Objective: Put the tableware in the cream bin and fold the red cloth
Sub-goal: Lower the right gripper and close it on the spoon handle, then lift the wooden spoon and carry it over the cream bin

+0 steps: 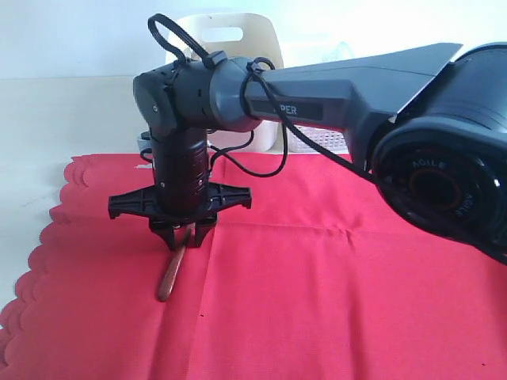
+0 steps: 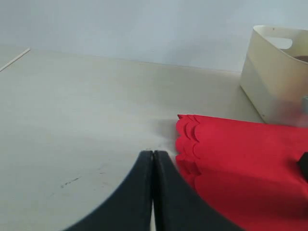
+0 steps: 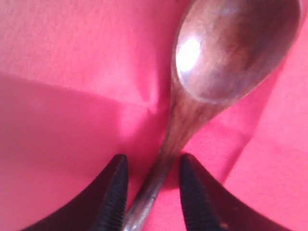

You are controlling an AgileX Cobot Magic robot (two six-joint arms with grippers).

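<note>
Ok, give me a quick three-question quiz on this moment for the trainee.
1. True or false: the left tool is shut and empty.
2. The right tool stands open around what? A) a knife B) the spoon handle C) chopsticks
3. Fill in: the spoon lies on the red ____.
Key: 1 true; 2 B; 3 cloth.
</note>
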